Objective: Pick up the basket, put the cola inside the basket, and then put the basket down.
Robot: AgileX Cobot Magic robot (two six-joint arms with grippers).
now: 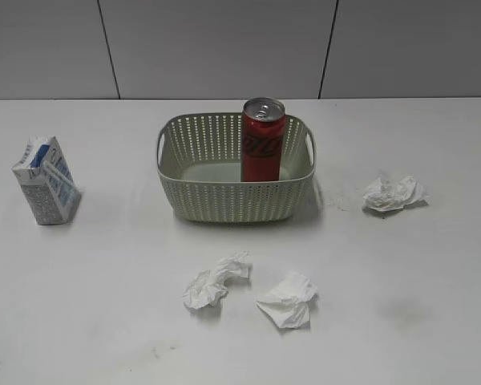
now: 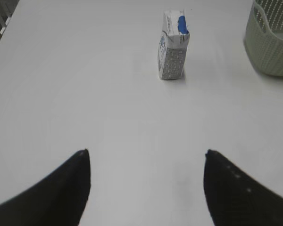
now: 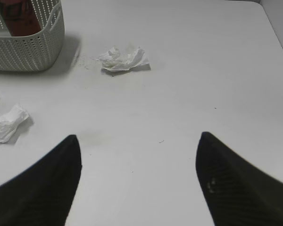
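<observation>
Where perforated basket (image 1: 224, 200) sits, slim cola (image 1: 262, 140) upright

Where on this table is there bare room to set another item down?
Bare: between the carton and the basket, and the near right corner beyond the tissues. Crowded: in front of the basket, and right of it by another tissue.

Both the left pincer (image 2: 146, 155) and right pincer (image 3: 137, 141) have broad, matte black, tapering fingers.
</observation>
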